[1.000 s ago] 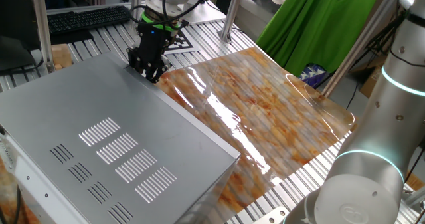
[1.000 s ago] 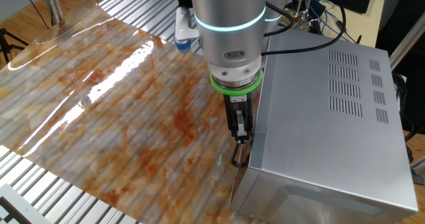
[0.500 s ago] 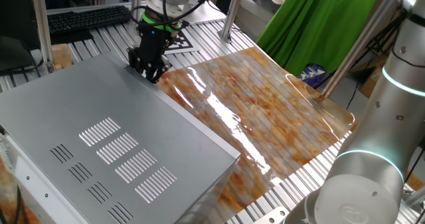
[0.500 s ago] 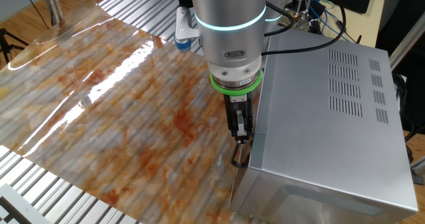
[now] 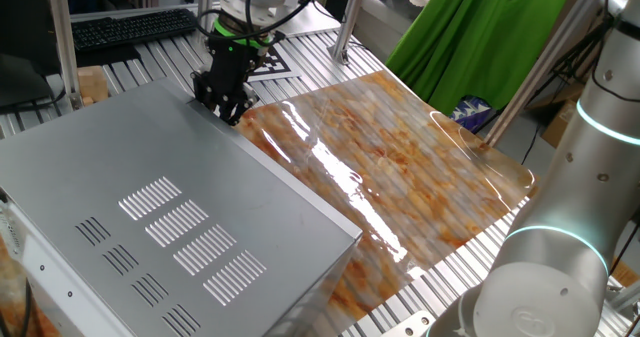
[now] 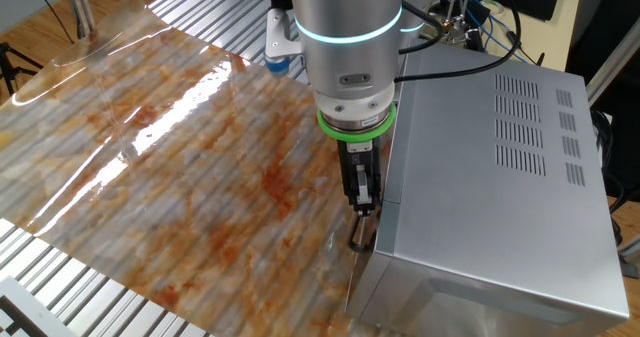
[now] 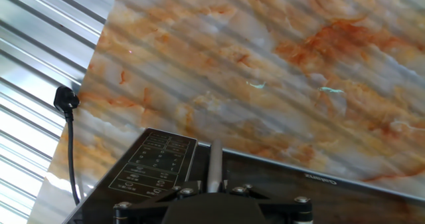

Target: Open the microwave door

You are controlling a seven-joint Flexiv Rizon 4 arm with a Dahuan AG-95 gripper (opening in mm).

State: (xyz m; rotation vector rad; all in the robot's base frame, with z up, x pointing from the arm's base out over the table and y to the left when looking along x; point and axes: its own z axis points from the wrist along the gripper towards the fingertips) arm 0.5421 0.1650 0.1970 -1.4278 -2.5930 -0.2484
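The microwave (image 5: 150, 207) is a big light-grey box with vent slits; it also shows in the other fixed view (image 6: 500, 177). In the hand view its dark door (image 7: 299, 191) and printed control panel (image 7: 153, 164) fill the bottom. A silver bar handle (image 7: 214, 159) runs up the door. My gripper (image 7: 211, 183) sits over the handle, with a finger close on each side, and looks shut on it. In the fixed views the gripper (image 5: 225, 102) (image 6: 358, 205) hangs at the microwave's front edge, beside the marbled board.
The glossy orange-brown marbled board (image 5: 400, 167) (image 6: 180, 157) (image 7: 265, 71) lies in front of the door on the slatted aluminium table. A black cable with a plug (image 7: 66, 104) lies at its left edge. A green cloth (image 5: 470, 37) and a keyboard (image 5: 130, 27) lie at the back.
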